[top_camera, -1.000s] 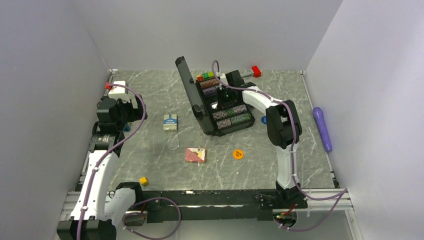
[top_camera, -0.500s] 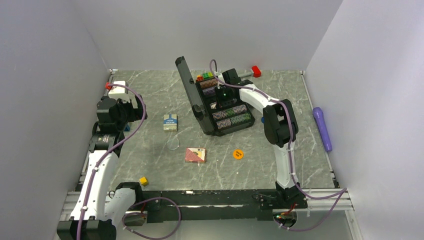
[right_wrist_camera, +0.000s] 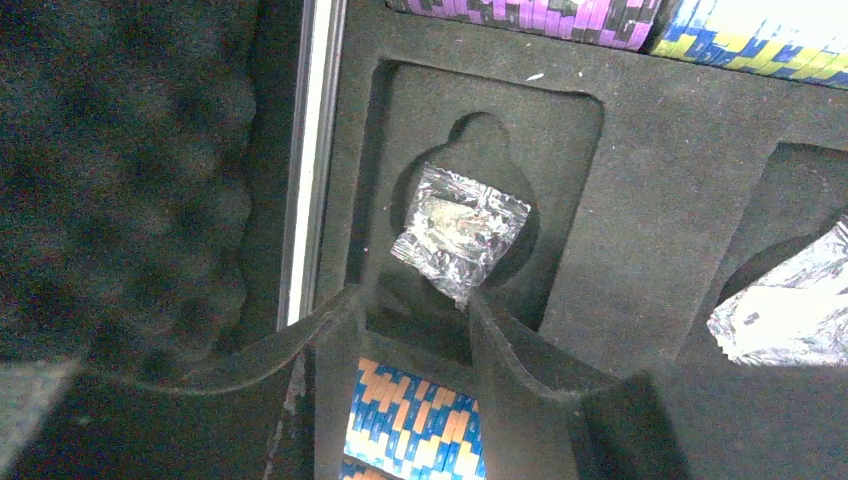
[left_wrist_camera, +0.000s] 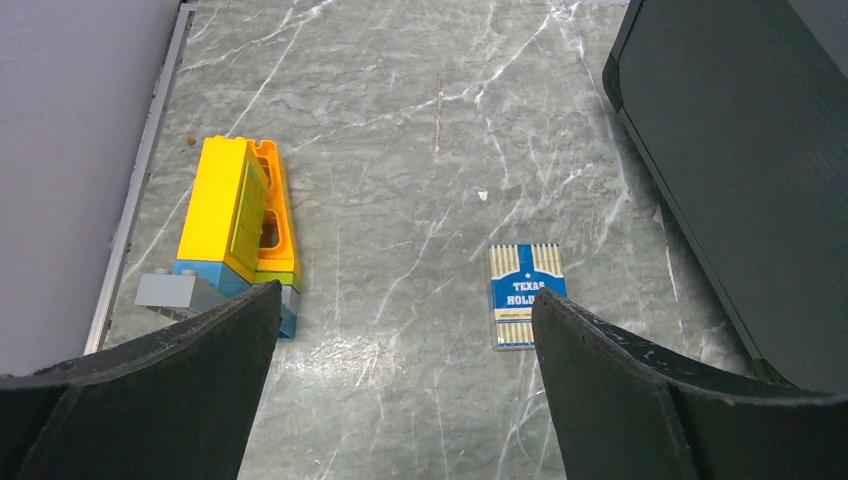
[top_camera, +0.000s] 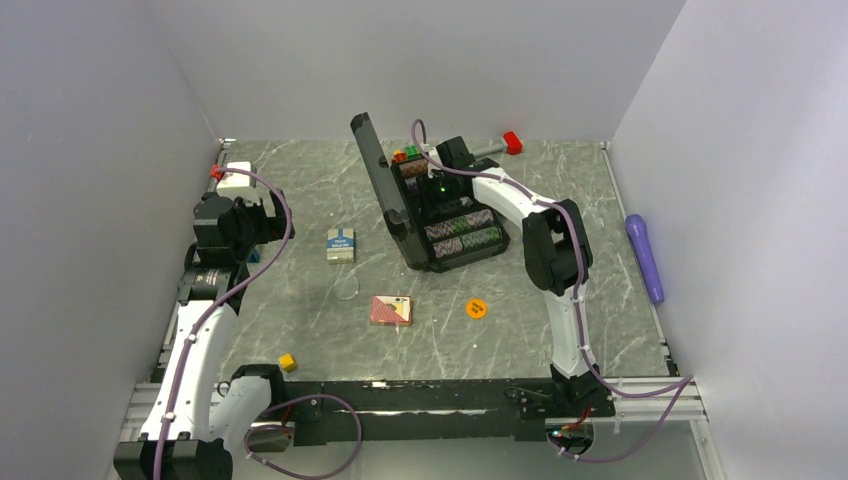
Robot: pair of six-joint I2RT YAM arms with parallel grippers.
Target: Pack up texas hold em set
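We read the clock on the overhead view, 12 at the far wall. The black hard plastic briefcase (top_camera: 372, 165) sits open at 12 o'clock of the grey marbled table (top_camera: 430, 340). Its lid is up on its 9 o'clock side, and rows of striped poker chips (top_camera: 462, 232) fill the tray's 5 o'clock part.

The right gripper (top_camera: 437, 192) is down inside the tray. Its wrist view shows the jaws parted and grasping nothing, tips over a foam card recess. A crinkled clear plastic packet (right_wrist_camera: 460, 232) lies in that recess at 12 o'clock of the tips. Its lower corner is at one fingertip; touching or not, we cannot tell.

The left gripper (left_wrist_camera: 405, 293) hangs at 9 o'clock of the table, jaws spread wide, released.

- **Blue-white card deck** (top_camera: 340, 244): flat on the table at 8 o'clock of the briefcase, apart from it.
- **Pink card deck** (top_camera: 390, 310): on the table at 6 o'clock of the briefcase.
- **Round orange marker** (top_camera: 476, 308): at 3 o'clock of the pink card deck.
- **Yellow and orange toy bricks** (left_wrist_camera: 235, 215): at 9 o'clock of the blue-white card deck, by the table edge.
- **Small yellow cube** (top_camera: 287, 362): at 7 o'clock of the table.
- **Purple cylinder** (top_camera: 645, 257): outside the rail at 3 o'clock.
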